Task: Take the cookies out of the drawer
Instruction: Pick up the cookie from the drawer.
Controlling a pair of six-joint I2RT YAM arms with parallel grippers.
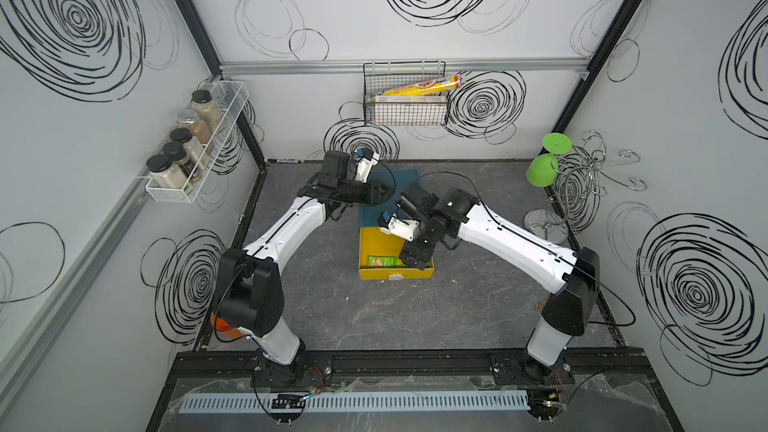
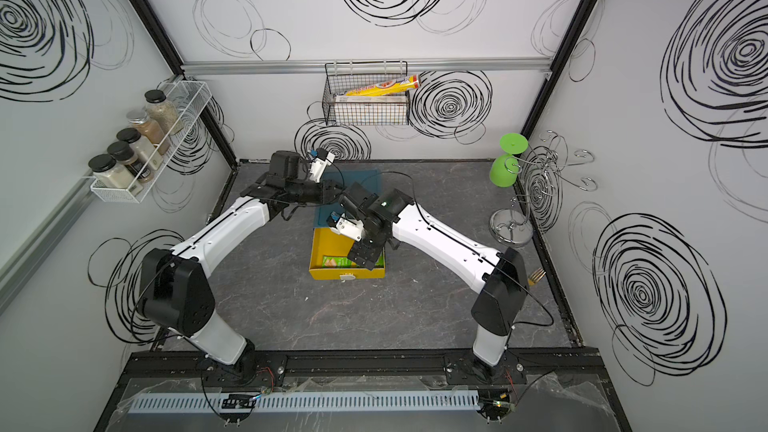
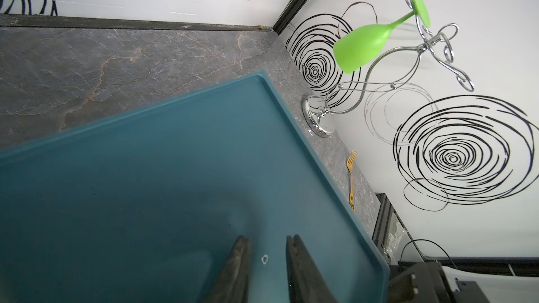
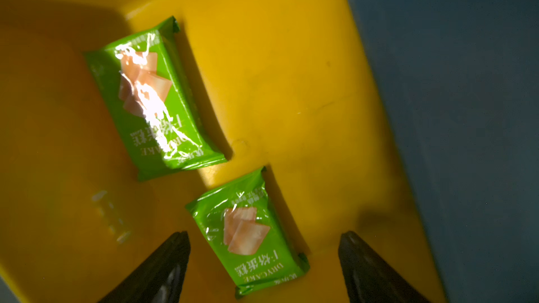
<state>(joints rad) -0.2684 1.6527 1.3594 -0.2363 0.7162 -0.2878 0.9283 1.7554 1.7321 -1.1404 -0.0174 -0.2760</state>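
Cookies (image 1: 383, 261): in a top view one green packet shows in the open yellow drawer (image 1: 374, 243), the right end effector (image 1: 410, 263) inside beside it. Left wrist view: the left end effector (image 3: 268, 237) hangs over the teal cabinet top (image 3: 145, 185), fingers slightly apart, empty. Right wrist view: two green packets (image 4: 151, 97) lie in the drawer; wide-spread fingers (image 4: 175, 246) straddle the nearer, not touching.

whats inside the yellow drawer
A green cookie packet and a second green packet lie in the drawer, apart. The open right hand hangs over the second. The rest is covered.
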